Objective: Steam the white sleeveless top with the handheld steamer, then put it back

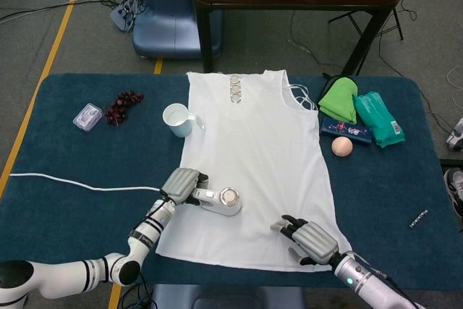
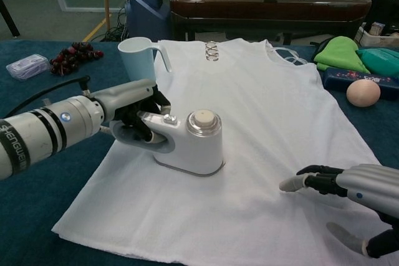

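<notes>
The white sleeveless top (image 1: 253, 157) (image 2: 262, 123) lies flat on the blue table. A white handheld steamer (image 1: 223, 200) (image 2: 194, 142) stands on the top's lower left part. My left hand (image 1: 181, 184) (image 2: 134, 116) grips its handle from the left. A white cord (image 1: 79, 184) trails left from it across the table. My right hand (image 1: 307, 238) (image 2: 349, 200) rests on the top's lower right hem, fingers spread and holding nothing.
A pale blue cup (image 1: 177, 119) (image 2: 138, 57) stands at the top's left edge. Grapes (image 1: 123, 105) and a small clear box (image 1: 87, 116) lie far left. Green cloth (image 1: 338, 99), teal packet (image 1: 380, 117), blue box (image 1: 347, 129) and a peach ball (image 1: 341, 146) sit right.
</notes>
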Robot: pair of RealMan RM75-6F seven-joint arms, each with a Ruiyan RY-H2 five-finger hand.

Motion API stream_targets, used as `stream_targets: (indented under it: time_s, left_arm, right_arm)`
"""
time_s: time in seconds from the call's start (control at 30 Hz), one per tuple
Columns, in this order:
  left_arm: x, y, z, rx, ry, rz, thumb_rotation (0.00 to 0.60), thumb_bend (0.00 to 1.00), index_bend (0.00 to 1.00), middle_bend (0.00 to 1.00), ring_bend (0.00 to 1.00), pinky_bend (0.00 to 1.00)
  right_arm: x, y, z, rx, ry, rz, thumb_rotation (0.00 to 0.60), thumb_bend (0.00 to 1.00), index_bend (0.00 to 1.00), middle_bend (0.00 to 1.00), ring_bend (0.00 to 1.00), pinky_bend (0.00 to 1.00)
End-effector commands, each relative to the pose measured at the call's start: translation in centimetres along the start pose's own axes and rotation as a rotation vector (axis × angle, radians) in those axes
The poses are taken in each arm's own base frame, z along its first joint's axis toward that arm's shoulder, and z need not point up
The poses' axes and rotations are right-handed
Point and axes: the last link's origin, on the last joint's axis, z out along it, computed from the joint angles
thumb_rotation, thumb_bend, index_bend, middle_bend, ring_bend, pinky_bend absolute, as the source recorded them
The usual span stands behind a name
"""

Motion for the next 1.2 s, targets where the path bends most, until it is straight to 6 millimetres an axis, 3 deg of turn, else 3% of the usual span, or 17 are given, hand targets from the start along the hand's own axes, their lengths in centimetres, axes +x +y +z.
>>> stream_targets:
  time_s: [0.03, 0.13, 0.37, 0.63, 0.93, 1.07, 1.2]
  left_arm:
    - [1.1, -0.7, 0.1, 0.018, 0.028, -0.003, 0.6, 0.24, 0.75, 0.85, 0.72, 0.76]
    - [2.8, -1.8, -0.2, 0.043, 0.07, -0.018, 0.6, 0.24, 0.75, 0.85, 0.72, 0.76]
    - [7.1, -5.1, -2.3, 0.111, 0.15, -0.063, 0.6, 0.24, 0.75, 0.85, 0.72, 0.76]
    - [10.6, -9.7, -5.9, 0.214, 0.236, -0.098, 0.6, 0.24, 0.75, 0.85, 0.72, 0.76]
    - [10.7, -14.4, -9.9, 0.306, 0.26, -0.092, 0.6, 0.24, 0.75, 0.85, 0.72, 0.76]
    - [10.0, -15.5, -10.0, 0.322, 0.255, -0.104, 0.6, 0.24, 0.75, 0.85, 0.72, 0.76]
    - [8.9, -16.0, -8.8, 0.317, 0.237, -0.084, 0.6, 0.24, 0.75, 0.85, 0.72, 0.76]
  right_arm:
    - [0.4, 0.0, 0.1, 0.005, 0.02, 0.007, 0.6, 0.58, 0.12, 0.16, 0.07, 0.24]
    - [0.9, -0.1, 0.2, 0.016, 0.054, 0.017, 0.6, 0.55, 0.12, 0.17, 0.07, 0.24]
    - [2.0, -0.2, 0.4, 0.026, 0.107, 0.024, 0.6, 0.32, 0.12, 0.16, 0.07, 0.24]
    - [5.5, 0.0, -0.1, 0.015, 0.249, 0.048, 0.6, 0.12, 0.12, 0.17, 0.07, 0.23]
    - [10.7, 1.3, -2.4, -0.045, 0.436, -0.007, 0.6, 0.08, 0.12, 0.17, 0.07, 0.22]
    - [12.6, 1.9, -3.3, -0.073, 0.496, -0.029, 0.6, 0.08, 0.12, 0.16, 0.07, 0.22]
    - [13.7, 2.2, -4.0, -0.096, 0.533, -0.038, 0.6, 0.08, 0.12, 0.17, 0.07, 0.22]
